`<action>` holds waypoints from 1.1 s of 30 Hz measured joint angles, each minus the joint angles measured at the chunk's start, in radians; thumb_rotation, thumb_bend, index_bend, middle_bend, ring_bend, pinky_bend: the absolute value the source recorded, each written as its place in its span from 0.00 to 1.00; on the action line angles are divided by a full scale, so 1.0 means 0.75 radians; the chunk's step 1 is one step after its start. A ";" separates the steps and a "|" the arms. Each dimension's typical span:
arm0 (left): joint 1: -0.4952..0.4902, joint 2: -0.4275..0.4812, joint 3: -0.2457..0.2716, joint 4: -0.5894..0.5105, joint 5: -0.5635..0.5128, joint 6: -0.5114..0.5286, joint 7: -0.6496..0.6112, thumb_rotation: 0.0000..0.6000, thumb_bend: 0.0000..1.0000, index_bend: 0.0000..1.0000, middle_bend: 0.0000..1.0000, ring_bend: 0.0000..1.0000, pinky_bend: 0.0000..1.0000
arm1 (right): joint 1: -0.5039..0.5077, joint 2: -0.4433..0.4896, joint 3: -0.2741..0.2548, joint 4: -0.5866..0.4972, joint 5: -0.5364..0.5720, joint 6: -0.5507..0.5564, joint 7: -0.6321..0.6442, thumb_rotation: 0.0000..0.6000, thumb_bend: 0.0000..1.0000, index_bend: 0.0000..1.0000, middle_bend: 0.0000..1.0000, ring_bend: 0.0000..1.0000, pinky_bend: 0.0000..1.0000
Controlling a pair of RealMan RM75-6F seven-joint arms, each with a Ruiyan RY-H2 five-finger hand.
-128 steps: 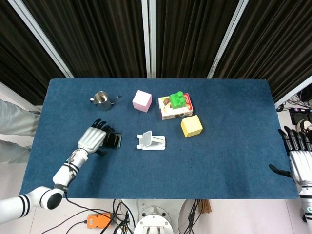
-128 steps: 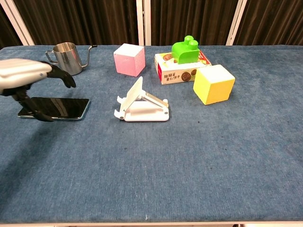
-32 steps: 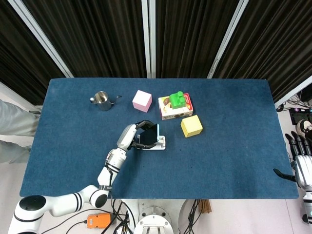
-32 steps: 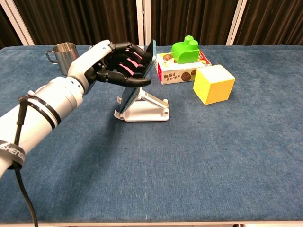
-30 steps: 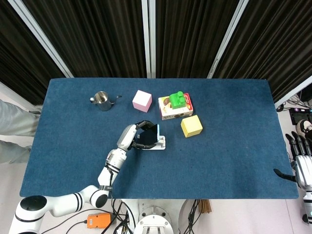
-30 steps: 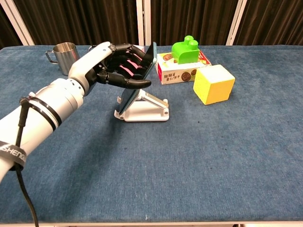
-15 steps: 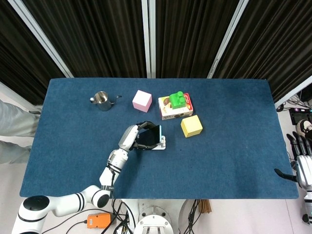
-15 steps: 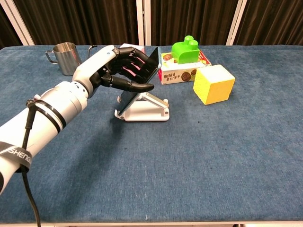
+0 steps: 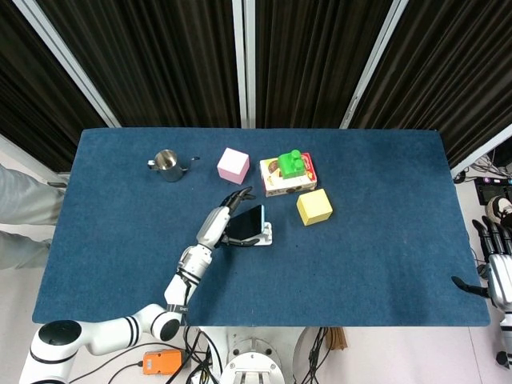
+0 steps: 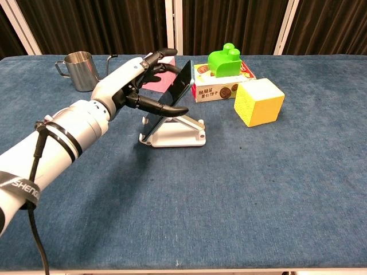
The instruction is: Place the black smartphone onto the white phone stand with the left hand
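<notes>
The black smartphone point(image 9: 246, 222) point(image 10: 178, 87) leans tilted against the back of the white phone stand point(image 9: 262, 237) point(image 10: 175, 135), its lower edge down in the stand. My left hand point(image 9: 218, 225) point(image 10: 135, 80) is just left of it. The thumb lies across the phone's lower front, while the other fingers are spread and lifted off its back. My right hand point(image 9: 500, 268) hangs open off the table's right edge, only in the head view.
A steel cup point(image 9: 167, 165) point(image 10: 78, 70) stands at the back left. A pink cube point(image 9: 233, 165) sits behind the hand. A snack box point(image 9: 288, 180) point(image 10: 221, 87) carries a green toy point(image 10: 223, 60), and a yellow cube point(image 9: 314, 206) point(image 10: 258, 101) is right of the stand.
The left hand carried the phone from the table's left to the stand and tilted it back onto it. In the last half second its fingers spread away from the phone's back.
</notes>
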 measured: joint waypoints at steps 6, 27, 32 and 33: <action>0.018 0.069 0.019 -0.058 0.019 0.016 0.044 1.00 0.04 0.00 0.07 0.00 0.04 | 0.003 0.003 0.006 0.017 0.003 -0.005 0.021 1.00 0.13 0.00 0.04 0.00 0.04; 0.476 0.921 0.280 -0.550 -0.059 0.311 0.797 1.00 0.07 0.15 0.17 0.05 0.03 | 0.026 -0.009 0.004 0.141 -0.043 -0.034 0.254 1.00 0.13 0.01 0.04 0.00 0.06; 0.607 0.970 0.335 -0.599 -0.028 0.472 0.821 1.00 0.07 0.15 0.17 0.05 0.03 | 0.029 -0.036 0.003 0.157 -0.086 0.005 0.274 1.00 0.13 0.01 0.04 0.00 0.06; 0.629 0.972 0.343 -0.598 -0.016 0.504 0.815 1.00 0.07 0.15 0.17 0.05 0.03 | 0.032 -0.038 0.002 0.155 -0.090 0.005 0.271 1.00 0.13 0.01 0.04 0.00 0.06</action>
